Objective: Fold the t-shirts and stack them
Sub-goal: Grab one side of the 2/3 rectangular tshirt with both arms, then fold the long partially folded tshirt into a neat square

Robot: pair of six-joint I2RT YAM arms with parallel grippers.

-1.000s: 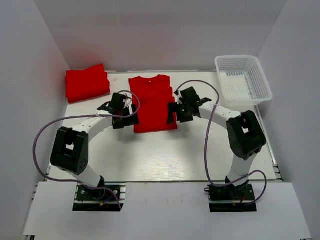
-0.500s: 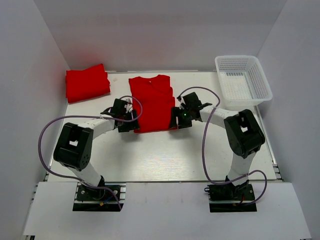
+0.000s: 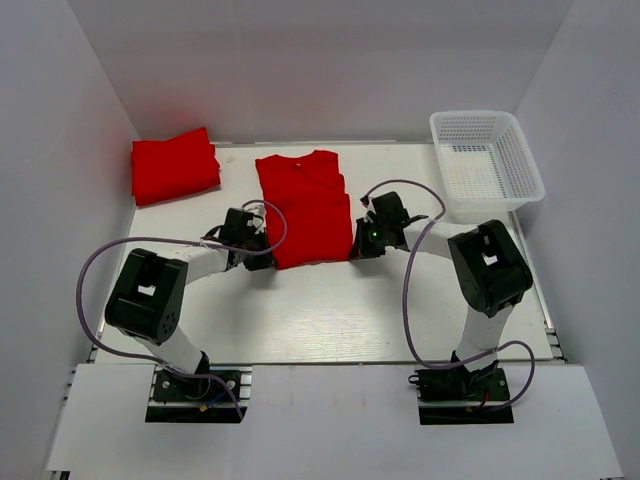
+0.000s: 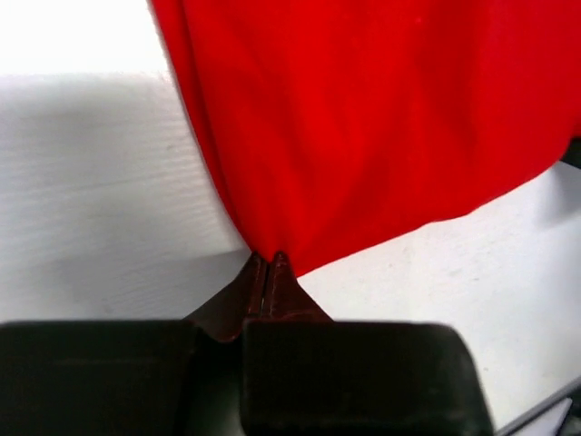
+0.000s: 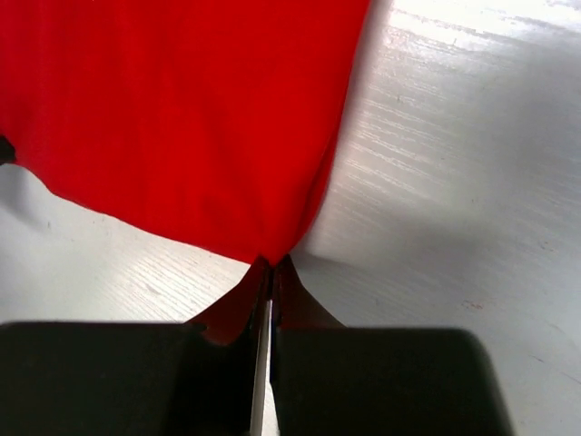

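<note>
At the centre of the desk (image 3: 300, 320) a red t-shirt (image 3: 305, 205) lies flat, collar toward 12 o'clock and hem toward 6, its sides already turned in to a narrow strip. A second red t-shirt, folded (image 3: 175, 165), sits well apart at 10 o'clock, and a white mesh basket (image 3: 487, 160) stands at 2 o'clock.

The left hand (image 4: 268, 277) is pressed together on the hem corner at the shirt's 7 o'clock. Its wrist view shows the fingertips meeting with only a sliver of red cloth between them. The right hand (image 5: 270, 277) is pinching the opposite corner, at 5 o'clock, in the same way, jaws almost touching.

The likely step is to carry the hem up toward the collar. Both grips are shallow, right at the tips and at the very edge of the fabric, so a quick lift could pull a corner free and drop that side. Whether each pinch has every layer of the folded strip cannot be told. If only the top layer is caught, the side folds may open as the hem rises. If the two arms travel unevenly, the fold would land skewed.
</note>
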